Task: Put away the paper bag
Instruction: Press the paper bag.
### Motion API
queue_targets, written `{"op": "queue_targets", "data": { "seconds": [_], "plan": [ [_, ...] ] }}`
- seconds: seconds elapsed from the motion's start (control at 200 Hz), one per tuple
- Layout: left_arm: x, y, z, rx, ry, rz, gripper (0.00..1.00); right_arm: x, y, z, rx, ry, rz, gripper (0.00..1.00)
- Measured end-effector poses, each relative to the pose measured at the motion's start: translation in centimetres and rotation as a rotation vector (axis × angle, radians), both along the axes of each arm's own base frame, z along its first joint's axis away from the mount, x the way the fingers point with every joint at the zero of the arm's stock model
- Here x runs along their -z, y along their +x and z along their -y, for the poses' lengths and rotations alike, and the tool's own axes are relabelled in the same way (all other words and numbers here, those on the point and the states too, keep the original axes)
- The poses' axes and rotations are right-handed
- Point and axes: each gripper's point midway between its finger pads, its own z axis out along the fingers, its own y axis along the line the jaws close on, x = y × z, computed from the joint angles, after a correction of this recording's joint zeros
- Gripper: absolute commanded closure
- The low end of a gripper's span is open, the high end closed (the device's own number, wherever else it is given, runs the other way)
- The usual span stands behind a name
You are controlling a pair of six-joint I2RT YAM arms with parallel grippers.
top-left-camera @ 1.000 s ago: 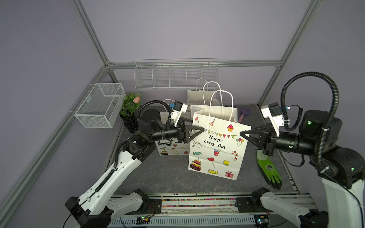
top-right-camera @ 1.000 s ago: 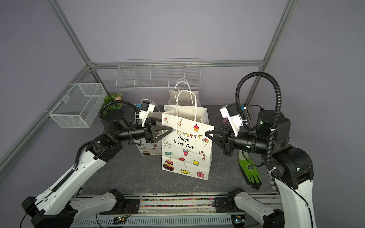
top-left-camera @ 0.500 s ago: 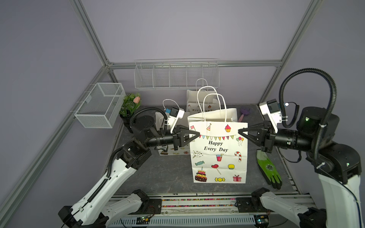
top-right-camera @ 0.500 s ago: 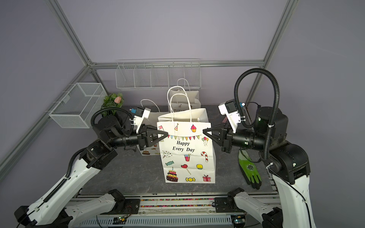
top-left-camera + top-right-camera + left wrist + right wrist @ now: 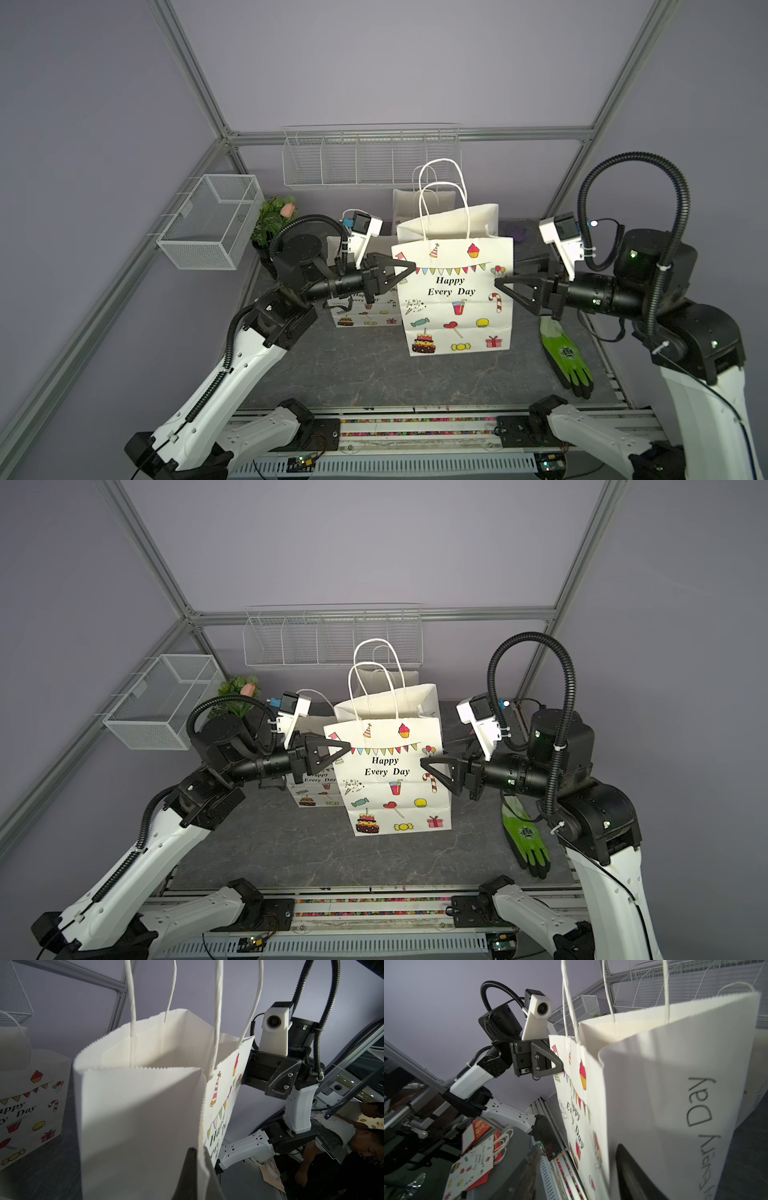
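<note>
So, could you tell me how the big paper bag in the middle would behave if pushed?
Probably light: nothing shows inside the paper bag in the left wrist view. Likely floppy: its thin walls bow at the open mouth. Tall and narrow, it might tip if pushed, though the left gripper pinches one top corner.

Soft even light; paper bag (image 5: 141,1118) shadowed; wrist foregrounds blurred.

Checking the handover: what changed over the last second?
The left gripper closed on the near edge of the bag. The right gripper opened, letting go of the opposite edge. The bag swung from tilted to upright. The glove stayed put.
</note>
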Motion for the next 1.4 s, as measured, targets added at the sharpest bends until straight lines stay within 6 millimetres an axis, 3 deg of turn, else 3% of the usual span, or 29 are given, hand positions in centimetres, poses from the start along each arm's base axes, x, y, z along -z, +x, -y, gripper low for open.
{"op": "queue_targets", "data": {
  "seconds": [0.06, 0.13, 0.335, 0.53, 0.7, 1.059, 1.399],
  "plan": [
    [-1.1, 0.3, -0.1, 0.002, -0.019, 0.006, 1.00, 0.6, -0.1, 0.3, 0.016, 0.000, 0.013, 0.00],
    [-2.6, 0.3, 0.0, 0.021, -0.038, 0.016, 1.00, 1.4, -0.4, 0.6, 0.032, 0.007, 0.030, 0.11],
    [-5.9, -0.9, 0.4, 0.120, -0.069, 0.066, 1.00, 1.8, -1.8, 1.5, 0.052, 0.034, 0.094, 0.11],
    [-8.1, -3.1, -0.3, 0.189, -0.093, 0.119, 1.00, 3.1, -0.7, 2.4, 0.135, 0.009, 0.104, 0.11],
    [-8.7, -3.8, -0.6, 0.218, -0.098, 0.138, 1.00, 2.9, -0.9, 2.3, 0.128, 0.018, 0.097, 0.11],
    [-9.1, -1.6, -1.6, 0.176, -0.090, 0.147, 1.00, 3.4, -1.4, 0.7, 0.019, 0.036, -0.010, 0.11],
    [-9.3, -1.8, -2.0, 0.191, -0.092, 0.151, 1.00, 4.4, -1.3, 0.3, -0.005, 0.024, -0.073, 0.11]
  ]
}}
